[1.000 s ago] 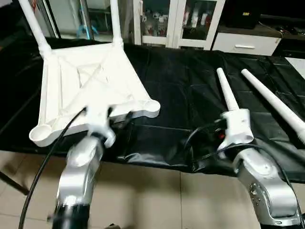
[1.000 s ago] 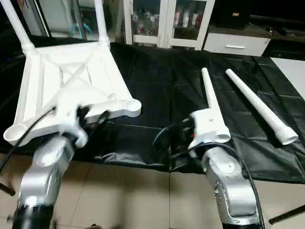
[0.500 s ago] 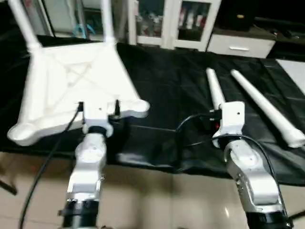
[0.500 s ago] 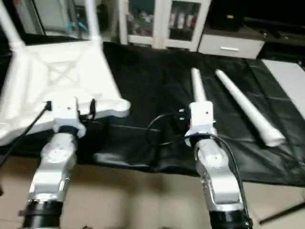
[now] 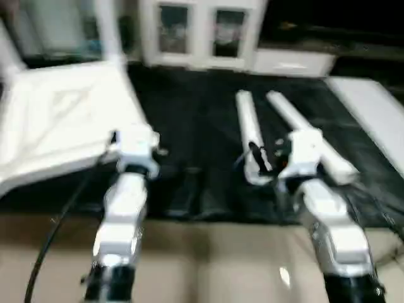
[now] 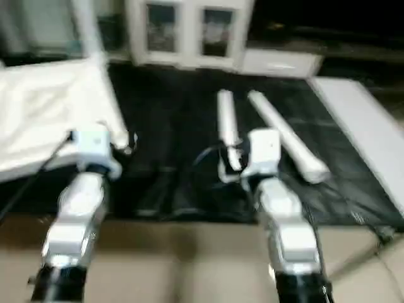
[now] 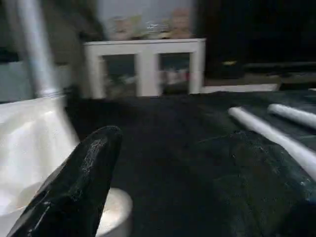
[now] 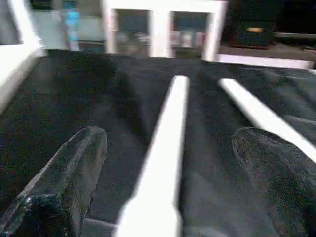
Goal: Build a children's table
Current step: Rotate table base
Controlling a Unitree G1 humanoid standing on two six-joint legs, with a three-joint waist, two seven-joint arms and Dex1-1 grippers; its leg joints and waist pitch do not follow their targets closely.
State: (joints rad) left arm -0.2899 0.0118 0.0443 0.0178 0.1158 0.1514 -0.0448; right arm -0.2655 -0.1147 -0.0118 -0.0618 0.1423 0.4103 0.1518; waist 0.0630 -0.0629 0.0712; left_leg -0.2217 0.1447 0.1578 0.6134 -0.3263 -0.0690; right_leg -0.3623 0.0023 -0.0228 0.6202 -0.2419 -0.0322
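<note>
The children's table tabletop (image 5: pixel 57 120) lies upside down on the left, with an upright leg (image 7: pixel 34 49) screwed into a far corner. My left gripper (image 5: pixel 136 137) is open at the tabletop's near right corner socket (image 7: pixel 111 210), and its black finger (image 7: pixel 74 187) is empty. Two loose legs (image 5: pixel 249 132) (image 5: pixel 302 129) lie side by side on the right. My right gripper (image 8: pixel 168 192) is open. Its fingers (image 8: pixel 64 182) stand either side of the near end of the left loose leg (image 8: pixel 165 143), apart from it. The second loose leg (image 8: pixel 256 116) lies beside.
A black sheet (image 5: pixel 196 107) covers the work table, and its front edge runs just ahead of my forearms. A flat white board (image 5: pixel 372 117) lies at the far right. White cabinets (image 5: pixel 196 31) stand behind the table. Tiled floor (image 5: pixel 208 265) lies below.
The whole picture has swung left and blurred, so the camera moved. My left arm has straightened toward the tabletop's near corner. The right gripper stays at the loose leg's near end. Both grippers remain open.
</note>
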